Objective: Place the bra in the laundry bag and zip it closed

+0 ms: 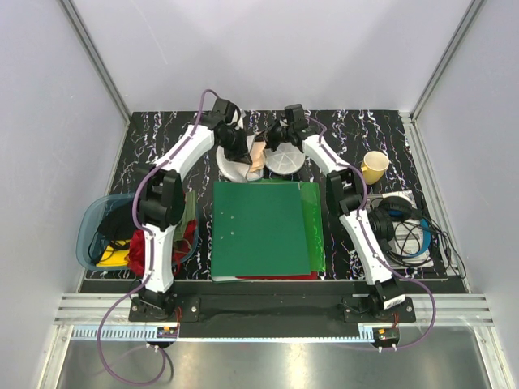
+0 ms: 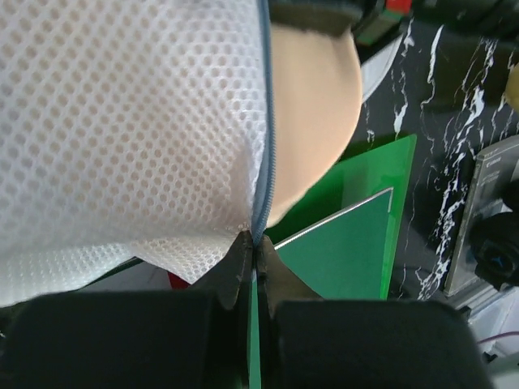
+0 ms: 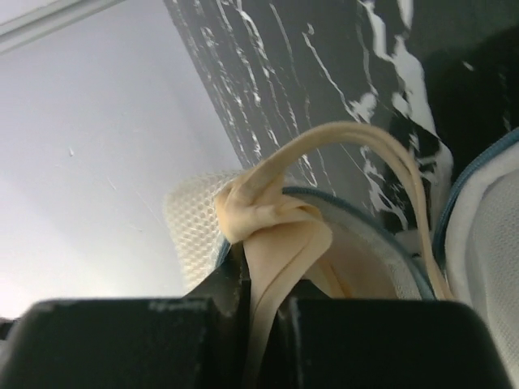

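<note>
There were two arms, and each had one gripper with two fingers. There was one bra [image 2: 312,105] and one laundry bag [image 2: 122,121]. Farther off from the fingers were one yellow mug [image 1: 375,166], one blue tub [image 1: 93,231], one red cloth [image 1: 146,247], one pair of headphones [image 1: 397,223] and two green folders [image 1: 259,231], one lying on top of the other. The left gripper [image 2: 253,243] was pinched tight on the edge of the laundry bag, right where the grey-blue zip line met the fingertips. The bag was white net full of tiny holes, and it spread up and to the left of those fingers. The bra was pale peach, smooth and round like a soft bowl. One cup bulged out just past the zip, above and to the right of the left fingers, so part of it was not covered by the net. The right gripper [image 3: 263,275] was squeezed closed on the bra's thin strap. The strap bunched into a lump just above those fingertips, then looped up and down to the right. White net showed just behind the lump.
</note>
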Controlling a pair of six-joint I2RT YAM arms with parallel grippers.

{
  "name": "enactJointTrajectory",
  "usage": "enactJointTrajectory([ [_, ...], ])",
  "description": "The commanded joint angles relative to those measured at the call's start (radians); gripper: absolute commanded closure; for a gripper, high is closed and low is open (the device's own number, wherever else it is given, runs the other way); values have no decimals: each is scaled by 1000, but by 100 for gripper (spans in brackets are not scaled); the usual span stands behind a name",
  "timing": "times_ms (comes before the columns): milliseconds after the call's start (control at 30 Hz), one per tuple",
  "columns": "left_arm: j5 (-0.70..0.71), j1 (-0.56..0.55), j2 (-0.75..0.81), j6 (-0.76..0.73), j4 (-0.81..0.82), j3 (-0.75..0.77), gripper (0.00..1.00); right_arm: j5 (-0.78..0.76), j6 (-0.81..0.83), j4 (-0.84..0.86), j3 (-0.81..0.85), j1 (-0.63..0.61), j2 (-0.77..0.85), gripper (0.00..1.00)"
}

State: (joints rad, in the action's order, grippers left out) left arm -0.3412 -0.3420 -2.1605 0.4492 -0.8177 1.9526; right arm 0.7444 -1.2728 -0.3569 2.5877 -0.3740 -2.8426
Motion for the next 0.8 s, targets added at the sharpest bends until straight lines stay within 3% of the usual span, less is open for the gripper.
enactJointTrajectory([
  [0,-64,11,109,-43,49,-87,100,-34,-82,173,87,-11,-38,100],
  [67,-68,17,123,-50,63,-116,100,-28,-63,187,129,-8,-69,100],
  [100,-82,27,128,-61,77,-124,85,-20,-41,206,102,-12,-63,100],
  [133,-85,31,122,-61,80,-120,79,-16,-30,220,71,-16,-51,100],
  [167,-88,32,122,-61,89,-115,60,-13,-22,228,60,-25,-46,100],
  [300,-47,61,152,-41,124,-106,35,-4,19,246,22,-45,-28,100],
  [367,-6,80,192,-24,141,-121,35,-7,29,246,9,-48,-20,100],
  [500,105,197,197,98,105,-176,56,-11,38,246,0,-49,-12,100],
  [600,122,238,145,112,92,-201,61,-11,43,246,0,-54,-11,100],
  [767,125,250,7,157,38,-95,66,-10,58,246,-27,-60,5,100],
])
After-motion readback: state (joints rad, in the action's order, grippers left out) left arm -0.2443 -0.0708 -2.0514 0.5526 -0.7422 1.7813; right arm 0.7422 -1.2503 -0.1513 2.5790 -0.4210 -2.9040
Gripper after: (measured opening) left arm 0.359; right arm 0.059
